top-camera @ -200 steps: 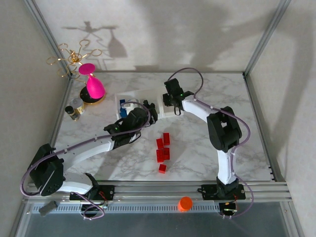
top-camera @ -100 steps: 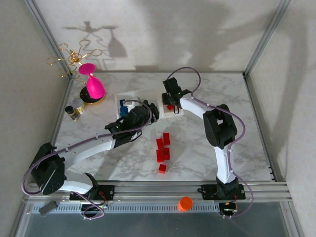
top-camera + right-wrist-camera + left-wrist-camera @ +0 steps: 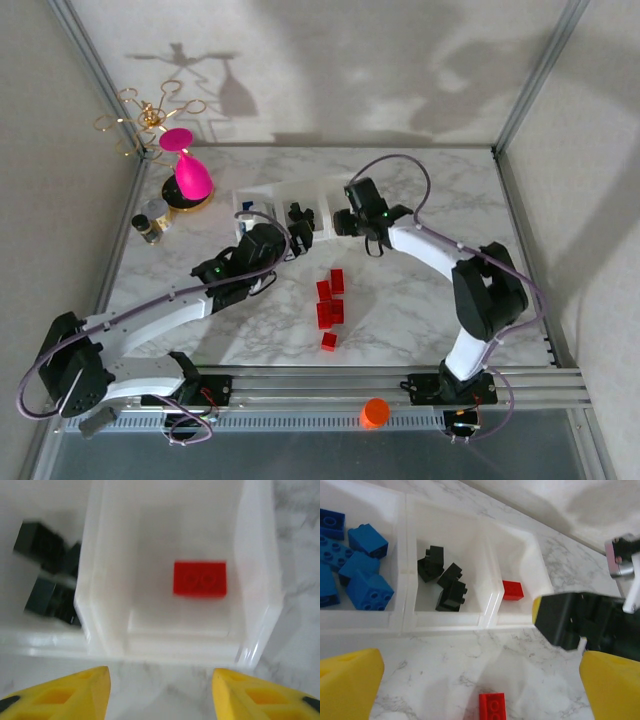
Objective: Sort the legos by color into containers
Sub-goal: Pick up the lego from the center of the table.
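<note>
Top view: tray (image 3: 322,195) is sitting at the back of the table (image 3: 400,310), near the pink glass (image 3: 188,172). Left gripper (image 3: 296,232) is hanging at the tray's near edge by the middle bin. Right gripper (image 3: 345,222) is hanging at the near edge of the right bin. Loose red bricks (image 3: 328,312) are lying in a cluster on the marble nearer the arm bases, well apart from both grippers. Orange cap (image 3: 375,411) is sitting on the front rail. Left wrist: left gripper's fingers are standing wide apart and gripping nothing, with one of the loose red bricks lying on the marble just short of the tray. Blue bricks (image 3: 360,560) are lying in the left bin, black bricks (image 3: 442,577) in the middle, a single red brick (image 3: 512,590) in the right. Right wrist: right gripper's fingers are standing partly apart and holding nothing, hovering just short of the right bin. The single red brick is lying flat on that bin's floor, and the black bricks are showing blurred next door.
</note>
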`<act>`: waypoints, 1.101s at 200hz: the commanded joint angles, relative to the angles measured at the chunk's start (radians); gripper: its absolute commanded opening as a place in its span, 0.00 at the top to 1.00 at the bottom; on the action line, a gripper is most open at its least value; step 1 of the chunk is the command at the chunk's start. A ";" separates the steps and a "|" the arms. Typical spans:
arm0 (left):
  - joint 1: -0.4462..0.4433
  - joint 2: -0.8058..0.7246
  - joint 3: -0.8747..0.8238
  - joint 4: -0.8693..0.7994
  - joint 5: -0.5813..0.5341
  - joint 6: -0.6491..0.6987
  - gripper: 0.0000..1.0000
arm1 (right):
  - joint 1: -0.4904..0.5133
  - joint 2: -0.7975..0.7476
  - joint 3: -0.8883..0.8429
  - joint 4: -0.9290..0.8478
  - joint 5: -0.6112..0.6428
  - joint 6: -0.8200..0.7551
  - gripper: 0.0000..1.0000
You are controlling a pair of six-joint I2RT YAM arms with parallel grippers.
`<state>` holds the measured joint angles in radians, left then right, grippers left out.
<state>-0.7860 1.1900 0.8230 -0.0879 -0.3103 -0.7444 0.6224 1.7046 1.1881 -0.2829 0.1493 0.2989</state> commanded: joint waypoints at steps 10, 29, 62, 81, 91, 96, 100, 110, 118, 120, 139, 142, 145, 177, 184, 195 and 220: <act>-0.008 -0.089 -0.067 -0.044 0.016 -0.034 0.00 | 0.068 -0.071 -0.118 -0.042 -0.008 0.067 0.42; -0.009 -0.132 -0.103 -0.057 0.022 -0.044 0.00 | 0.138 -0.088 -0.174 -0.047 -0.005 0.113 0.39; -0.009 -0.172 -0.158 -0.067 0.020 -0.066 0.00 | 0.191 -0.078 -0.241 -0.016 -0.020 0.189 0.36; -0.008 -0.176 -0.176 -0.068 0.023 -0.080 0.00 | 0.198 -0.063 -0.260 0.012 -0.039 0.217 0.36; -0.008 -0.175 -0.180 -0.073 0.021 -0.084 0.00 | 0.202 -0.053 -0.264 0.023 -0.038 0.227 0.36; -0.008 -0.176 -0.182 -0.076 0.020 -0.086 0.00 | 0.203 -0.048 -0.265 0.025 -0.039 0.228 0.36; -0.008 -0.176 -0.183 -0.078 0.019 -0.087 0.00 | 0.202 -0.044 -0.265 0.025 -0.039 0.229 0.36; -0.009 -0.179 -0.184 -0.079 0.016 -0.088 0.00 | 0.203 -0.036 -0.264 0.024 -0.034 0.231 0.36; -0.007 -0.180 -0.184 -0.082 0.013 -0.088 0.00 | 0.203 -0.032 -0.267 0.030 -0.031 0.231 0.36; -0.008 -0.180 -0.187 -0.082 0.012 -0.088 0.00 | 0.204 -0.030 -0.268 0.032 -0.031 0.231 0.36; -0.008 -0.181 -0.185 -0.082 0.007 -0.084 0.00 | 0.205 -0.018 -0.260 0.039 -0.037 0.226 0.37; -0.007 -0.181 -0.185 -0.082 0.007 -0.084 0.00 | 0.206 -0.015 -0.259 0.040 -0.036 0.226 0.37; -0.007 -0.180 -0.184 -0.081 0.007 -0.084 0.00 | 0.205 -0.013 -0.259 0.042 -0.035 0.226 0.37; -0.009 -0.178 -0.182 -0.080 0.002 -0.082 0.00 | 0.206 0.008 -0.259 0.048 -0.025 0.228 0.39; -0.008 -0.177 -0.183 -0.078 0.001 -0.082 0.00 | 0.205 0.013 -0.263 0.056 -0.032 0.227 0.41; -0.008 -0.174 -0.182 -0.075 0.002 -0.082 0.00 | 0.206 0.025 -0.259 0.059 -0.040 0.227 0.42; -0.007 -0.165 -0.176 -0.078 0.004 -0.079 0.00 | 0.206 0.036 -0.261 0.066 -0.044 0.227 0.47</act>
<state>-0.7868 1.0271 0.6498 -0.1543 -0.2955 -0.8162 0.8165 1.7210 0.9375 -0.2279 0.1181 0.5137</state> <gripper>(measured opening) 0.994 0.557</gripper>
